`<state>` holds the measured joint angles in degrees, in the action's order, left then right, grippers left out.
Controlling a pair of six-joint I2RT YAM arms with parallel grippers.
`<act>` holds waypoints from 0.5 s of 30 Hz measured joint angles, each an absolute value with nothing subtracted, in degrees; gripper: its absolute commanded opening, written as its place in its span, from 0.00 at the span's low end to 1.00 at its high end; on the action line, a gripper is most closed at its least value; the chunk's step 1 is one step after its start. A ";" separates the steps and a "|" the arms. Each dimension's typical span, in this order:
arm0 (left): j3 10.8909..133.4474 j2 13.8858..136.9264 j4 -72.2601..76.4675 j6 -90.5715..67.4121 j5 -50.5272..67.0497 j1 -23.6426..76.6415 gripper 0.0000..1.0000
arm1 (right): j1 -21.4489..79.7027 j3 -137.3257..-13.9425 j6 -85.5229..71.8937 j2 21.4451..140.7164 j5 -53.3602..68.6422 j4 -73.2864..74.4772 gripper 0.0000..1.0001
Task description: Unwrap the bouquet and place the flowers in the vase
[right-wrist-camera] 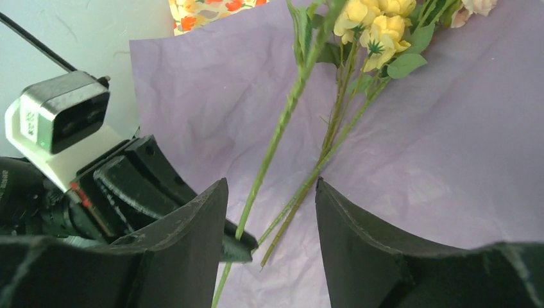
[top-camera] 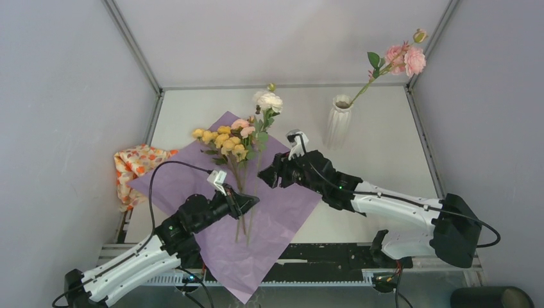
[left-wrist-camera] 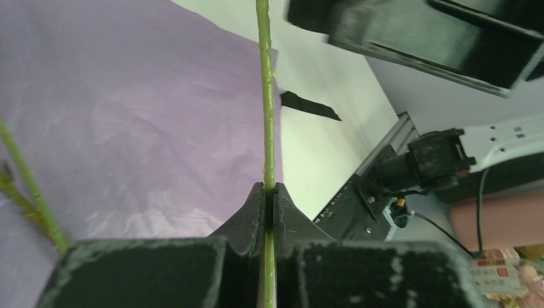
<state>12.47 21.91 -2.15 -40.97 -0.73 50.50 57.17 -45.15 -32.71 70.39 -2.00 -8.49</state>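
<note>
Nearest me, my left gripper (top-camera: 247, 200) is clamped on one green stem (left-wrist-camera: 266, 96), low over the spread lilac paper (top-camera: 285, 212). Just beyond it my right gripper (top-camera: 268, 176) hangs above the stems, jaws apart and gripping nothing. The flowers (top-camera: 234, 141) lie on the paper, heads pointing away from me. Farthest back, the vase (top-camera: 339, 119) stands upright, holding one stem of pink roses (top-camera: 407, 59).

Bright, even light, soft shadows, little blur.
</note>
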 measured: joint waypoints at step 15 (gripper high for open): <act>11.29 23.33 4.73 -41.01 0.60 56.64 0.00 | 57.14 -49.67 -32.34 77.60 -0.80 -9.61 0.11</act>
